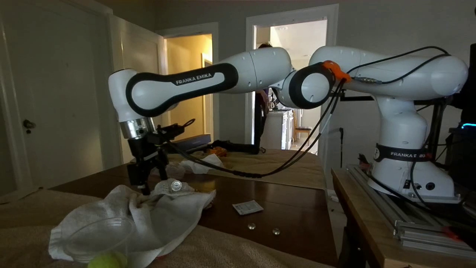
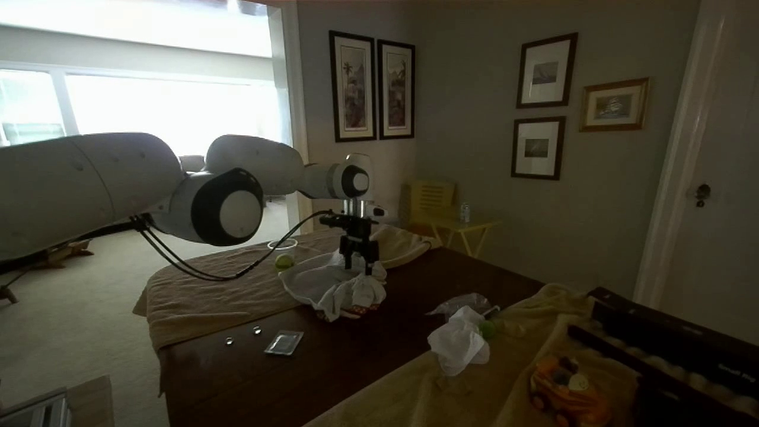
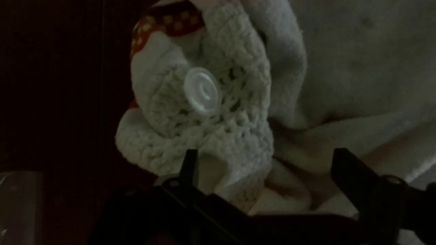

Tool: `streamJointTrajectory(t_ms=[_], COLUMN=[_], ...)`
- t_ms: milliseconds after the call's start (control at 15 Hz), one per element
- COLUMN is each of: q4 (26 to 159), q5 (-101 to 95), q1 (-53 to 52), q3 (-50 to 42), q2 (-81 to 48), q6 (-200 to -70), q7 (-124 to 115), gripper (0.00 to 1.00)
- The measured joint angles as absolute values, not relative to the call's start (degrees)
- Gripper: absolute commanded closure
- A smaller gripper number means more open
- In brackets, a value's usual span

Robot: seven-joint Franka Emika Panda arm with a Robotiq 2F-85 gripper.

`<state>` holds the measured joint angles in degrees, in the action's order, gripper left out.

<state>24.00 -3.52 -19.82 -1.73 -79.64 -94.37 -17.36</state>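
Observation:
A white towel (image 1: 167, 219) lies rumpled on the dark table, seen in both exterior views. Its crocheted end (image 3: 235, 136) carries a pale round button (image 3: 202, 91), and a red checked print (image 3: 170, 23) shows at the edge. My gripper (image 3: 266, 151) points down over the towel with its jaws wide apart. Folds of cloth and part of the crochet show between the fingers, with nothing gripped. In an exterior view the gripper (image 1: 154, 185) is right at the bunched cloth; whether a fingertip touches it, I cannot tell. The wrist view is very dark.
A clear plastic container (image 1: 100, 238) and a tennis ball (image 2: 284, 261) are by the towel. A small packet (image 1: 248, 207) and two shiny round pieces (image 1: 251, 226) lie on the table. Crumpled white material (image 2: 459, 341), an orange toy (image 2: 566, 385) and a black box (image 2: 682, 344) are farther off.

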Motion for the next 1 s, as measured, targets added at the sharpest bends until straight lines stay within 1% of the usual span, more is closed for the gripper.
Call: streamJointTrajectory(t_ms=[333, 400, 533, 600, 1000], q4=[24.0, 24.0, 24.0, 24.1, 23.9], q5=[-6.5, -6.5, -6.5, -6.5, -6.5], q1=[-19.2, -18.9, -18.4, -18.3, -19.2], q3=[-6.5, -6.8, -6.8, -6.8, -6.3], q2=[-79.7, -79.8, -80.3, -80.5, -80.6], q6=[-99.0, -99.0, -99.0, -98.8, -98.3], q7=[-16.9, -16.9, -16.9, -16.9, -16.3], gripper=[0.0, 0.0, 0.03, 0.01, 0.0])
